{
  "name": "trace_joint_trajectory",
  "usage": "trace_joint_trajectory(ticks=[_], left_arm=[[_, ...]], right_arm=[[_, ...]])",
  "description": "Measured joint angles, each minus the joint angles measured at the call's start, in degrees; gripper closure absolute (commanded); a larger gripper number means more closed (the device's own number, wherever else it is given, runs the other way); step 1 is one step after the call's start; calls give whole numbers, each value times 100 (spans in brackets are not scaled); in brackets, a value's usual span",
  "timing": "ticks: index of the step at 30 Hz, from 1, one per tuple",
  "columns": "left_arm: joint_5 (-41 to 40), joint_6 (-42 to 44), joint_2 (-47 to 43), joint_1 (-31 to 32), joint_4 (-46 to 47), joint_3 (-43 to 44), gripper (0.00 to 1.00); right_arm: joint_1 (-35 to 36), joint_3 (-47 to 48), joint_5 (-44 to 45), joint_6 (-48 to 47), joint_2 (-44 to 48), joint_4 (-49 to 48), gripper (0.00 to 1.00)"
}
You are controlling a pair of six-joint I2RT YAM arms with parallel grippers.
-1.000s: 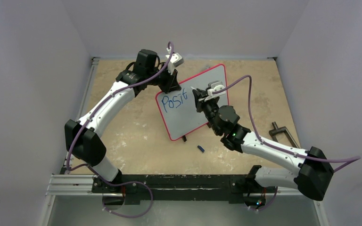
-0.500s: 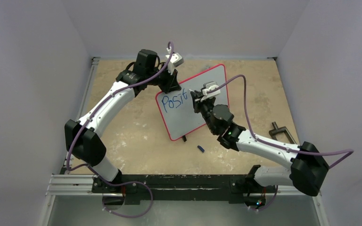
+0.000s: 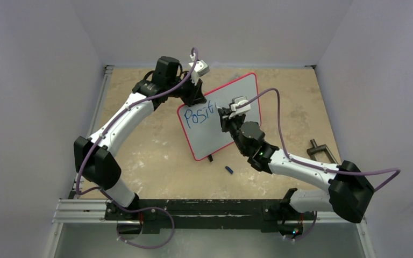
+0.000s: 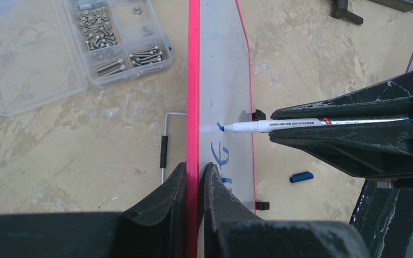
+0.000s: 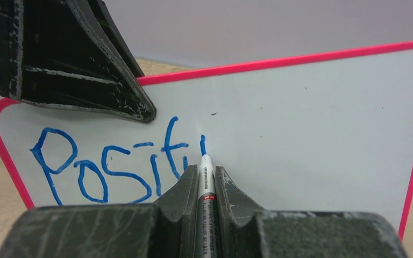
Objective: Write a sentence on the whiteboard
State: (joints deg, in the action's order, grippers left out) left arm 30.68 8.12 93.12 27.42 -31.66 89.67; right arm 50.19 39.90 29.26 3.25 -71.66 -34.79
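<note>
**Top, left-wrist and right-wrist views of the writing set-up.** The whiteboard (image 5: 322, 107), glossy white with a thin red frame, stands upright on its black clip feet near the middle of the tan table (image 3: 156, 150), its face turned toward the right arm.

**Writing.** Blue handwriting on the left part of the board reads "Posit". Just right of the "t" is a short vertical blue stroke. The rest of the surface is unwritten apart from a few tiny dark specks. The marker (image 5: 205, 185) is white-barrelled with a red band and a line of small print that is too fine to read.

**Jaws.**
- Left gripper (image 4: 195, 171): clenched on the board's red frame at its upper edge. The two dark fingers pinch the frame between them with almost no gap.
- Right gripper (image 5: 204, 174): clenched around the marker barrel, which lies lengthwise between the fingers. The blue tip projects forward and touches the board at the foot of the short stroke.

**Surroundings.**
- A blue marker cap (image 3: 229, 170) lies on the table just in front of the board, apart from it.
- A clear plastic parts box (image 4: 59, 54) holding screws and nuts, and the bent wire support leg, lie behind the board.
- A dark clamp (image 3: 322, 152) rests near the table's right edge.
</note>
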Motion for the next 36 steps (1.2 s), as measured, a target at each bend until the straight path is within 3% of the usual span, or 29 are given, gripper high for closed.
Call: trace_joint_trajectory(ticks=[19,28,36], left_arm=[[13,0,0,9,2,2,100],[13,0,0,11,2,2,100],[13,0,-2,13,2,2,100]], right_arm=[[0,-461,-33,459,623,627,100],[0,-72,-48,409,850,774,100],[0,319,-59,295,522,688,100]])
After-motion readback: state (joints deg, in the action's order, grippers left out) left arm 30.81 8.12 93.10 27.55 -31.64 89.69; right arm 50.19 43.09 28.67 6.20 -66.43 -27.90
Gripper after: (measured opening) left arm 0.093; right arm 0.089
